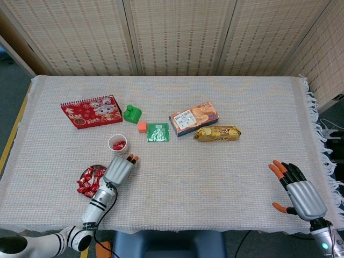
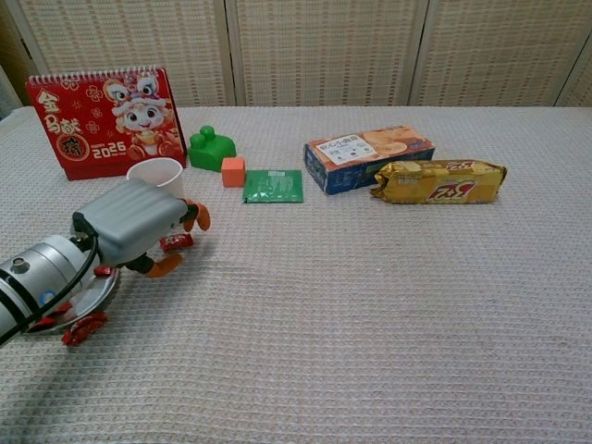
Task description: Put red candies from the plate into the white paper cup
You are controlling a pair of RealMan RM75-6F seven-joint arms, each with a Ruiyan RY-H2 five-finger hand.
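Hovering low over the cloth, left hand (image 2: 139, 222) is sitting between plate (image 2: 92, 294) and cup (image 2: 157, 176), fingers curled down around a loose candy (image 2: 176, 241) on the cloth; can't tell whether it's gripping it. Cup is standing upright just behind the hand, red candies (image 1: 119, 145) already lying inside. More candies (image 1: 88, 180) are piling on the plate, one (image 2: 83, 328) lying off its front edge. Right hand (image 1: 296, 188) is hovering near the table's right edge, fingers spread, holding nothing.
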